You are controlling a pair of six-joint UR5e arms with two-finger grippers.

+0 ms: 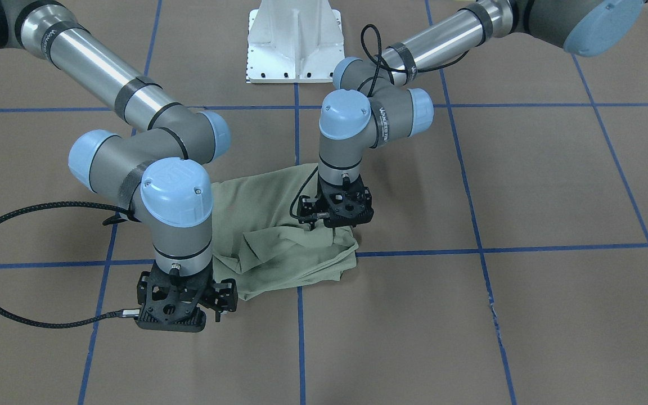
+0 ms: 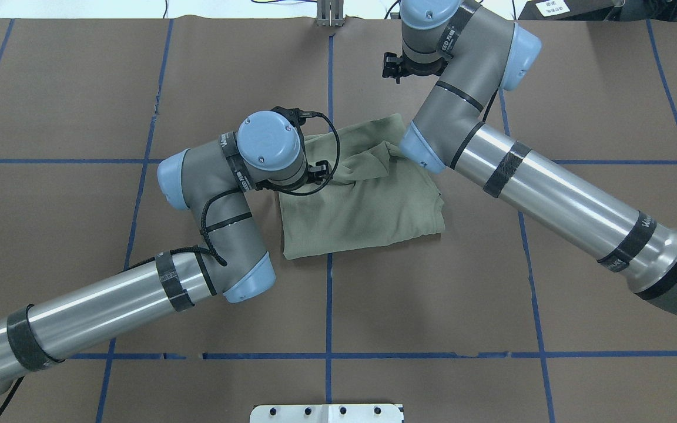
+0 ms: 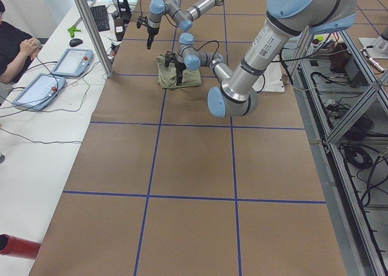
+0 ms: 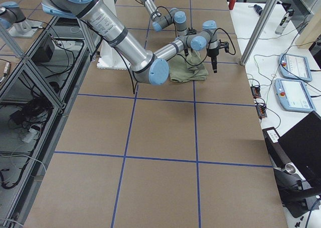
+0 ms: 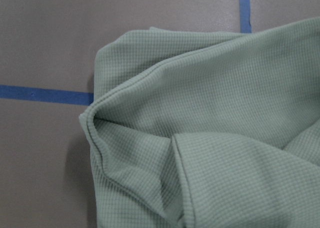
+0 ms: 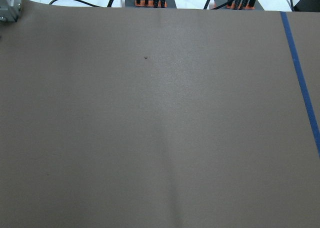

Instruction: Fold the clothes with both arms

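**Green shirt (image 2: 368, 205) bundled at mid-table (image 2: 80, 88)**
From overhead, we see it loosely folded where the blue tape lines (image 2: 328, 305) cross. The left gripper (image 1: 335, 216) sits over its 9 o'clock edge; farther off, the right gripper (image 2: 394, 64) hangs past its 12 o'clock edge over bare paper (we cannot tell how wide either stands).

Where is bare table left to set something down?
Bare: between the shirt and the white pedestal, and the far corners of the table. Crowded: around the shirt, left gripper over it, right gripper beside it.
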